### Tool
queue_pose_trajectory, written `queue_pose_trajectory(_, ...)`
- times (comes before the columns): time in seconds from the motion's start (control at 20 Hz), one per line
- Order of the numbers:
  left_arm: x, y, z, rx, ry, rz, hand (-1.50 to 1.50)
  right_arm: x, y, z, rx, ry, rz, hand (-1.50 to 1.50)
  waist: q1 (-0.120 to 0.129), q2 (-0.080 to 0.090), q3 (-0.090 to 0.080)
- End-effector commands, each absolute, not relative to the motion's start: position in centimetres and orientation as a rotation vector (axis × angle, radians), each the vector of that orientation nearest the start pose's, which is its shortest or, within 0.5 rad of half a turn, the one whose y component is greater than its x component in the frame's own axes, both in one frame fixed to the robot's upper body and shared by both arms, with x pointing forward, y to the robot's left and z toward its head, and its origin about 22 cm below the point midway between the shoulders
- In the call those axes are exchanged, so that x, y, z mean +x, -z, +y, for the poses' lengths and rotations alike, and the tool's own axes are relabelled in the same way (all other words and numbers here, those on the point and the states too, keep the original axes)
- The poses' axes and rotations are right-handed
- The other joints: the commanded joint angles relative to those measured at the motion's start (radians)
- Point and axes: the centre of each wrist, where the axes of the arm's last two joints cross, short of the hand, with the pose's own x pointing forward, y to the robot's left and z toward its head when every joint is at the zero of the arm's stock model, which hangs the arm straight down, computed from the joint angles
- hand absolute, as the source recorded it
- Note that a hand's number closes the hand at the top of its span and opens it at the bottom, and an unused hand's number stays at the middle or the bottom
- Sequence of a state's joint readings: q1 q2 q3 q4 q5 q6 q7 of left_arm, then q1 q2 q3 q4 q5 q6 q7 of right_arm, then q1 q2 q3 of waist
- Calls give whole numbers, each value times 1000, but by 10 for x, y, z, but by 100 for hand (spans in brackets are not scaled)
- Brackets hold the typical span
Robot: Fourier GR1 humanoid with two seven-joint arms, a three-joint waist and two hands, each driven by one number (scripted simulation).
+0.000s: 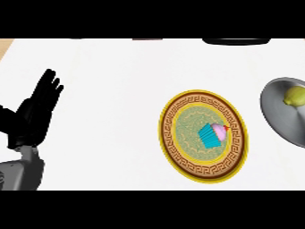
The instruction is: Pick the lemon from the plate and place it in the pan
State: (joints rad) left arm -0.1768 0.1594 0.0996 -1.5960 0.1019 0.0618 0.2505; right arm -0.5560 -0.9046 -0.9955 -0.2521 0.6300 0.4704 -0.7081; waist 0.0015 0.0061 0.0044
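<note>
The yellow lemon (297,96) lies inside the grey pan (288,120) at the right edge of the view, in its upper part. The patterned round plate (181,147) with a gold rim sits near the middle of the counter and carries a cupcake (213,134) with a teal wrapper and pink icing. My left hand (31,115) rests open at the left, fingers straight and pointing up, well away from the plate. My right hand does not show in this view.
The white counter top runs to a wooden border at the upper left and right corners. Dark objects (235,41) peek in at the far edge.
</note>
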Motion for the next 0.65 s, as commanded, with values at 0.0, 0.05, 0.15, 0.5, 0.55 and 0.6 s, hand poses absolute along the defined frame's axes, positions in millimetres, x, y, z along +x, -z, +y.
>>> queue_pose_trajectory(0.0,271,-51,277,91,-35,-1510,0,189,-93,-614,-380,-43,-1702,-150,1,0,1)
queue_pose_trajectory(0.05,278,-55,271,103,-49,-1543,0,189,-99,-616,-352,-48,-1711,-150,-2,0,1)
queue_pose_trajectory(0.15,272,-49,270,107,-71,-1515,0,163,-96,-625,-354,-79,-1712,-150,-14,-4,2)
queue_pose_trajectory(0.5,275,-60,270,106,-56,-1517,0,144,-91,-630,-412,-77,-1721,-150,-5,-3,4)
queue_pose_trajectory(0.55,284,-55,274,107,-52,-1521,0,158,-86,-623,-394,-92,-1725,-150,-7,-1,1)
queue_pose_trajectory(0.6,282,-59,285,99,-42,-1531,0,159,-80,-620,-412,-79,-1719,-150,1,0,1)
